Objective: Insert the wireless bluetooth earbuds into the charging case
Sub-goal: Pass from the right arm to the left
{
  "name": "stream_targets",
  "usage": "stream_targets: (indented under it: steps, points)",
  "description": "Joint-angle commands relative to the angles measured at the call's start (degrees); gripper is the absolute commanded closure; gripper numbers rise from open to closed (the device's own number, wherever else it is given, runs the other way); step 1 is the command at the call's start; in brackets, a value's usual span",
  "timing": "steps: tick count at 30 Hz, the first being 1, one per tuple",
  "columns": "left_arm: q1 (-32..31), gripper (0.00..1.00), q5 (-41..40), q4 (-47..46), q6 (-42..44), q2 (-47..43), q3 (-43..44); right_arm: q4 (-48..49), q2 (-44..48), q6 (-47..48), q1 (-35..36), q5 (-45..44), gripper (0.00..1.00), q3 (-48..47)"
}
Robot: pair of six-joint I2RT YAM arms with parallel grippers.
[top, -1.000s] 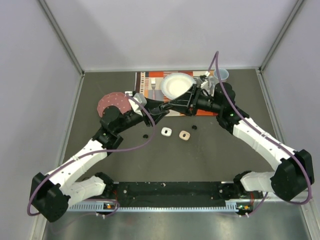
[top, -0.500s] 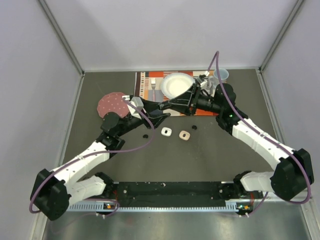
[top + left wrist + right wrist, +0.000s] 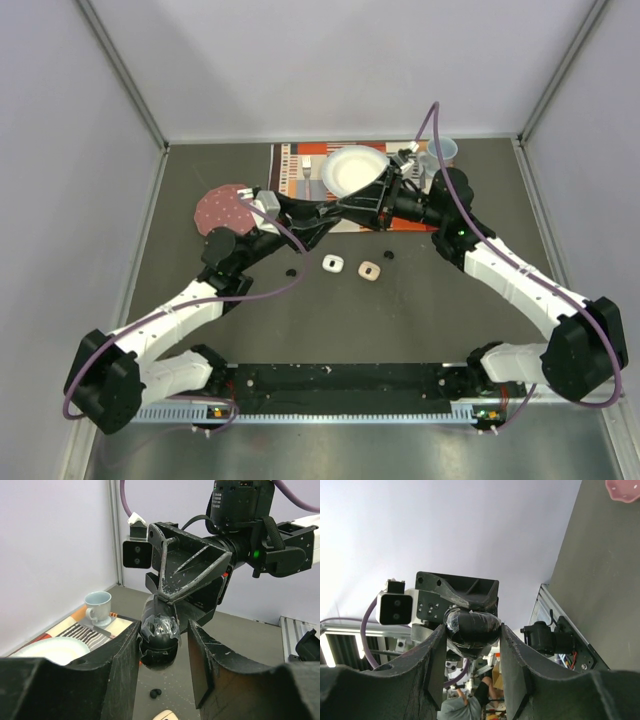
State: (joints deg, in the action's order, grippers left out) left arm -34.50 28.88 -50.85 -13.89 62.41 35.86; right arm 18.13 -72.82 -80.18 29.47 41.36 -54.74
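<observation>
Where the two arms meet above the near edge of the striped placemat (image 3: 290, 165), a glossy black charging case (image 3: 160, 632) is held clear of the table (image 3: 420, 320). The right gripper (image 3: 472, 630) is clamped on the case, with both fingers pressed to its sides. The left gripper (image 3: 162, 650) is set narrow about the lower half of the case. One finger lies against it and a slit shows at the other, so a firm grip cannot be told. On the table just in front of the mat four items are listed: a white case (image 3: 332, 264) beside a pale pink case (image 3: 369, 271), one black earbud (image 3: 291, 271) to their left, and another black earbud (image 3: 387, 255) to their right. A white plate (image 3: 355, 168) is noted on the mat, a pale blue cup (image 3: 443, 150) at its right end, and a maroon disc (image 3: 218, 203) to its left.
</observation>
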Motion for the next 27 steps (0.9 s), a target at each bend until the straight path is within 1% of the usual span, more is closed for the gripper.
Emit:
stream_targets:
  steps: [1,4,14,18,21,22,24,26,27]
  points:
    - [-0.1,0.52,0.2,-3.5,-1.0,0.0,-1.0,4.9,0.5,-1.6,0.0,0.7,1.00,0.2]
    - [-0.1,0.52,0.0,-3.5,-1.0,0.0,-1.3,5.9,0.5,-1.8,0.0,0.7,1.00,0.3]
    - [-0.1,0.54,-1.2,-6.2,-1.6,1.1,-0.8,4.5,0.4,-1.4,0.0,0.8,1.00,0.6]
    - [-0.1,0.62,-1.0,-6.5,-1.7,1.4,-0.3,5.2,0.0,-1.7,-0.1,1.1,1.00,0.6]
    - [-0.1,0.64,-1.3,-6.6,-1.7,1.5,-0.2,5.2,-0.2,-1.8,0.0,1.3,1.00,0.6]
    - [-0.1,0.67,-1.2,-6.6,-1.7,1.5,-0.2,5.3,-0.2,-2.0,0.0,1.3,1.00,0.7]
    - [-0.1,0.69,-0.9,-6.5,-1.8,1.6,0.0,5.6,-0.2,-2.2,0.0,1.3,1.00,0.9]
    - [-0.1,0.65,-0.8,-6.4,-1.7,1.7,0.0,6.7,-0.2,-2.7,0.0,1.3,1.00,1.0]
    - [-0.1,0.62,-0.8,-6.3,-1.8,1.7,0.1,7.1,-0.2,-3.0,0.0,1.3,1.00,1.1]
